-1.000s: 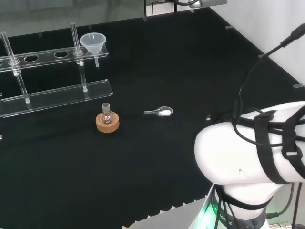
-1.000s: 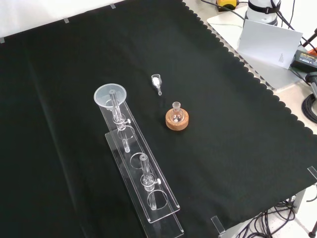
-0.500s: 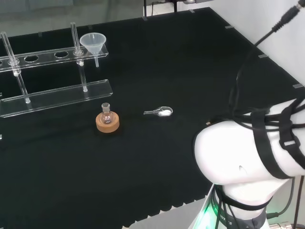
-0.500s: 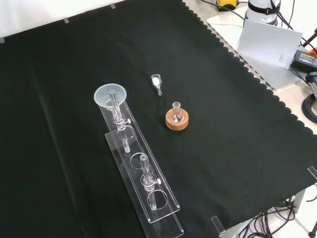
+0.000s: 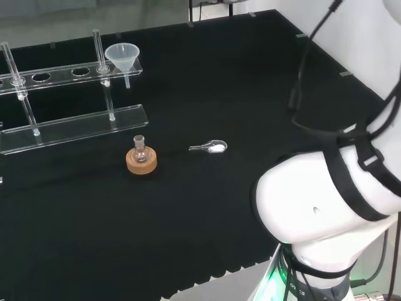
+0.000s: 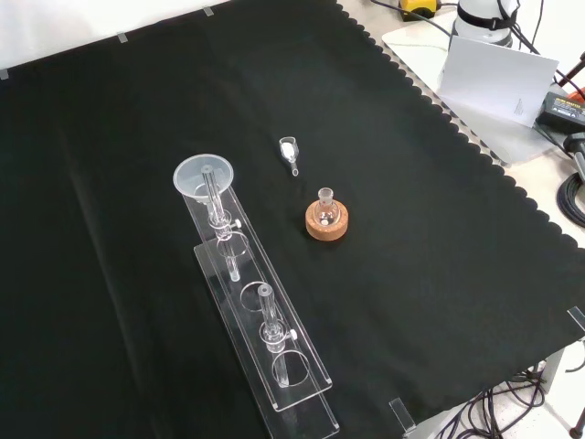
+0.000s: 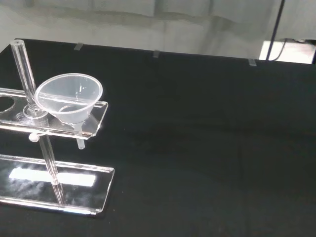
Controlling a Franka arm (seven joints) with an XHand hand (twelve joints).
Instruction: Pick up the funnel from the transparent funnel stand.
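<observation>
On the black cloth (image 6: 439, 274), the funnel (image 5: 121, 56) sits in the clear stand (image 6: 265, 366); fingers' state cannot be told.

The transparent funnel stand (image 5: 69, 94) ran off the head view's left edge, and the wrist view cut it (image 7: 54, 168) too. What the small flask (image 6: 325, 208) on its cork ring (image 6: 326, 226) held was too small to tell.
</observation>
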